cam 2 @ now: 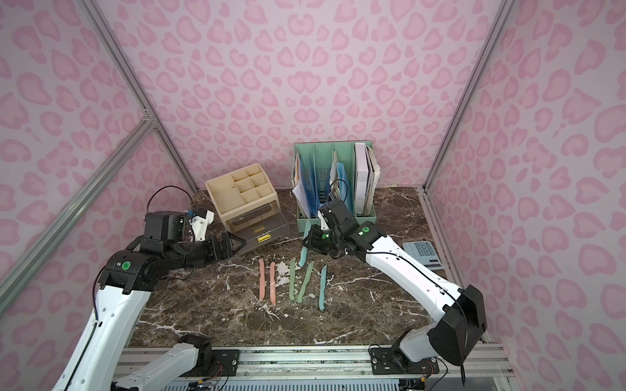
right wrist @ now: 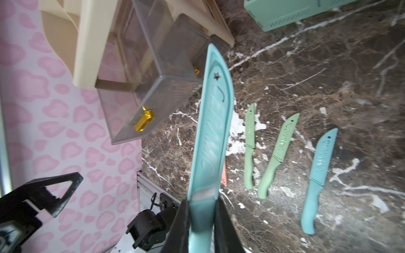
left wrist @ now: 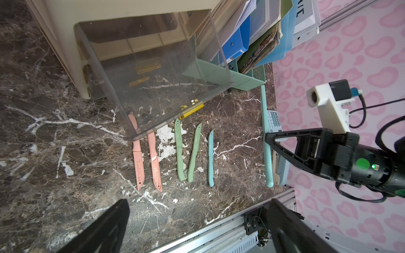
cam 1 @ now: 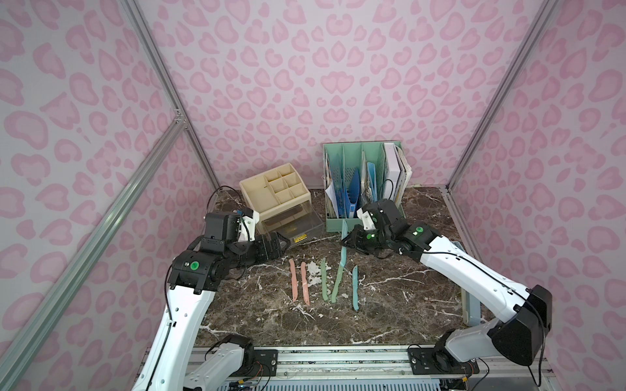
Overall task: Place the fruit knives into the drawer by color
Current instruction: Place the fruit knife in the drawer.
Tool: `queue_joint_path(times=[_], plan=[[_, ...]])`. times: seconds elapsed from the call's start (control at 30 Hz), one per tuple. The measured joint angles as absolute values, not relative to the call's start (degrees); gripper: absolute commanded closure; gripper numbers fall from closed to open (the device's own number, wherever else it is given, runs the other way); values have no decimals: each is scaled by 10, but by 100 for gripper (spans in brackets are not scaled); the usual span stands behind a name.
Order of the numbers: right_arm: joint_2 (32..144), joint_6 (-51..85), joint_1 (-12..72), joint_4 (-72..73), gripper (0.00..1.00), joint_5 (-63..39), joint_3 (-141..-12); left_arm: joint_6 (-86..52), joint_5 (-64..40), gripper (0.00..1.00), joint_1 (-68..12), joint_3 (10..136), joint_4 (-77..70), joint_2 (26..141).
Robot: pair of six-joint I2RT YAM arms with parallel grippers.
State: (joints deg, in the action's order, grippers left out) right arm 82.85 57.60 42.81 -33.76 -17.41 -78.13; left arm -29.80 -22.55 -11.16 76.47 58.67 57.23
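on the bench (cam 1: 389,304) the clear drawer (cam 1: 306,221) stands pulled open. the left hand (cam 1: 281,245) hovers released at its front. the right hand (cam 1: 345,240) is clenched on a teal knife (cam 1: 343,259), held above the bench beside the drawer; five other knives (cam 1: 324,279) lie in a row. this looks like the first placing: next, lay the knife flat at one side.

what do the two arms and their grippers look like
The left arm and right arm: white shells, black joint housings with round green dots, thin black cables. The left gripper and right gripper are black with hollow triangular fingers; white camera mount at each wrist.
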Motion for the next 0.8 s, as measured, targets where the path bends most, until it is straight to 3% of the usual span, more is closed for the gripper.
queue_joint_path(times=[0.8], plan=[[913, 839, 465, -142, 83, -246, -851, -288, -181, 1, -112, 868, 609, 642]])
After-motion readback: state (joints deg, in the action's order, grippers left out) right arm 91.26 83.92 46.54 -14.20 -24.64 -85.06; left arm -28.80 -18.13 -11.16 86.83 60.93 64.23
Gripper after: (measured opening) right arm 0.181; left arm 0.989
